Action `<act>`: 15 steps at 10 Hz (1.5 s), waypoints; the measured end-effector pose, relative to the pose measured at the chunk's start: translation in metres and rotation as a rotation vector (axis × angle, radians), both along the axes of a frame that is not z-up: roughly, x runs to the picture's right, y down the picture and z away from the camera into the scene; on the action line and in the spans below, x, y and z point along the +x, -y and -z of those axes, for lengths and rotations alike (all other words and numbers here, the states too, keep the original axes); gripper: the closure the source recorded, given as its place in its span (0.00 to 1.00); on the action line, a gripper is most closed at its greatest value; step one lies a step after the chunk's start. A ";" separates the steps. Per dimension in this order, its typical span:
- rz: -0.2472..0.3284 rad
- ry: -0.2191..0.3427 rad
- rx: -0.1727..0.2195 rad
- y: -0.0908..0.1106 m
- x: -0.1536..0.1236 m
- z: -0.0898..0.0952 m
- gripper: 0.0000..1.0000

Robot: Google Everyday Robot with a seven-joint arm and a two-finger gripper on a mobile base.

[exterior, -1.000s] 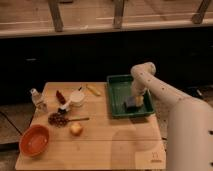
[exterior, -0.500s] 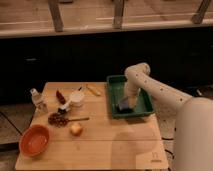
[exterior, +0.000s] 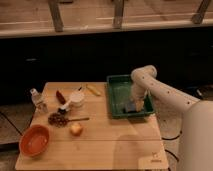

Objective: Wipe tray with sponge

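The green tray (exterior: 118,89) sits at the back right of the wooden table. My gripper (exterior: 132,106) reaches down from the white arm (exterior: 150,85) into the tray's front right part. It is shut on the small blue sponge (exterior: 129,109) and presses it on the tray floor near the front wall.
A white cup (exterior: 76,98), a red item (exterior: 60,96), a yellow item (exterior: 93,90) and a small bottle (exterior: 37,100) stand left of the tray. Dark red berries (exterior: 58,119), a yellowish fruit (exterior: 76,129) and an orange bowl (exterior: 35,141) lie front left. My white base (exterior: 197,135) stands at the right.
The gripper with the sponge slid left across the tray floor, then came back right and toward the tray's front wall. Nothing else moved.
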State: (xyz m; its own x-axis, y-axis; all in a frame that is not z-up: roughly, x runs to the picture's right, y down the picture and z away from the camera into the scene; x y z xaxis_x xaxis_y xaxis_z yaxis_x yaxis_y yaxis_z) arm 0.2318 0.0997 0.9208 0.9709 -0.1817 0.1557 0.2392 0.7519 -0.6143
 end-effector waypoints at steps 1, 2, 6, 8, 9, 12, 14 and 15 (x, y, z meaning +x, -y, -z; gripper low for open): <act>-0.006 -0.007 0.014 0.010 0.003 -0.011 1.00; -0.007 -0.004 0.022 0.016 0.001 -0.017 1.00; 0.005 0.076 0.061 0.031 -0.040 -0.013 1.00; 0.031 0.159 0.059 0.025 -0.076 0.005 1.00; 0.033 0.169 0.054 0.020 -0.082 0.011 1.00; 0.027 0.155 0.032 0.008 -0.081 0.018 1.00; 0.012 0.107 0.020 0.003 -0.049 0.014 1.00; 0.002 0.083 0.020 0.004 -0.028 0.008 1.00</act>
State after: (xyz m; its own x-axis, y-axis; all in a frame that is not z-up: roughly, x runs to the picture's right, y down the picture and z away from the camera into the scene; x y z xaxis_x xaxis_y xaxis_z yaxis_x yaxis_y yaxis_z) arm 0.2035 0.0961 0.9126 0.9544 -0.1876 0.2323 0.2905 0.7630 -0.5774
